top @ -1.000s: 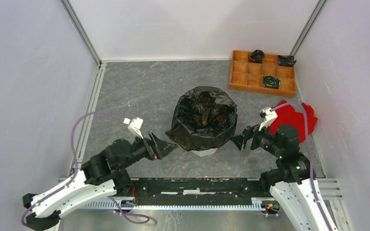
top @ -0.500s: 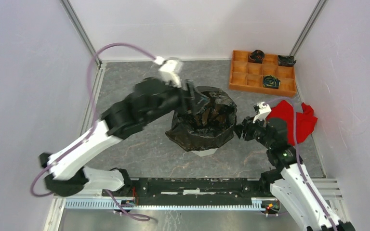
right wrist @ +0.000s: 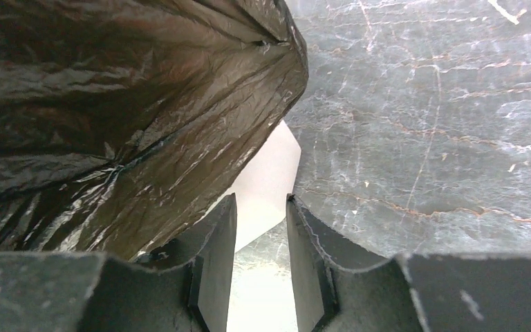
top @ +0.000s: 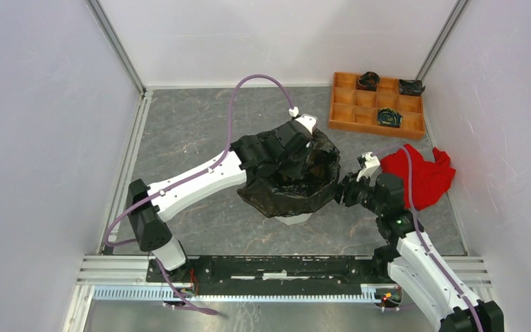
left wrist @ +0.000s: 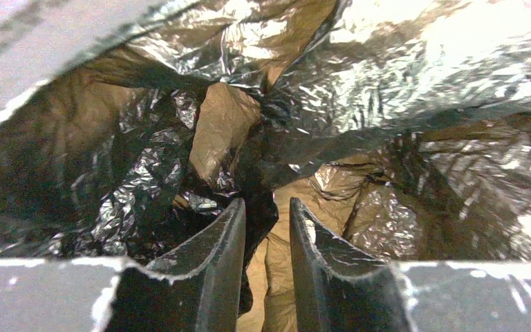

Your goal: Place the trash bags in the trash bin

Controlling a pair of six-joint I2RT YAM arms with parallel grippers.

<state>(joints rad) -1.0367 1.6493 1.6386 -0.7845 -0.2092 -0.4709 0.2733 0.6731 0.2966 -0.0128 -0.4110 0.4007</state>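
My left claw [left wrist: 266,204] sits inside the mouth of the thin glossy black plastic bag [top: 297,197], its fingers at a narrow gap. A dark fold of film runs down between them, but I cannot tell whether it is clamped or merely lies there. Crumpled film surrounds this claw on all sides. My right claw [right wrist: 261,199] is low at the bag's right outer wall, fingers likewise at a narrow gap with nothing between them: released. The film lies just beside its left finger; whether they touch I cannot tell. Through that gap shows the white plastic bin with faceted sides [right wrist: 266,173]. The bag is draped over the bin, mouth upward, covering it almost to the base; both stand at the middle of the grey marbled bench [top: 193,124]. An orange compartmented tray [top: 351,116] sits at the far right corner, with small dark items in some compartments. A crumpled red cloth [top: 425,176] lies near the right edge, beside my right arm.
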